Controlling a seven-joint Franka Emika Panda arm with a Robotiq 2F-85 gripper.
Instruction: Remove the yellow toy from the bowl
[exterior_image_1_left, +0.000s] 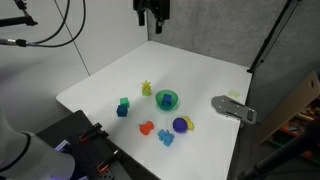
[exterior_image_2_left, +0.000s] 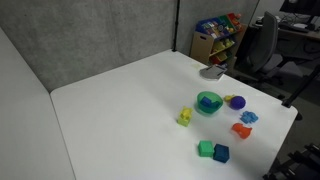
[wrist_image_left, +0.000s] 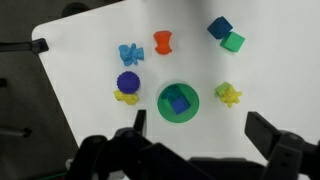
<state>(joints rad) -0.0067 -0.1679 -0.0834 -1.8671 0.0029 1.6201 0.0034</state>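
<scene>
- Jaws seen spread wide, released, nothing gripped, high above the table (exterior_image_1_left: 200, 70).
- Yellow toy (wrist_image_left: 127, 96) noted outside the bowl (wrist_image_left: 161, 103), just beside purple ball (wrist_image_left: 128, 81).

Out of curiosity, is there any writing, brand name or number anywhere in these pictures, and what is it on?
None can be read. The bowl, the toys around it and the white table show no print. The shelf of coloured bins in an exterior view is too small and blurred to tell.
</scene>
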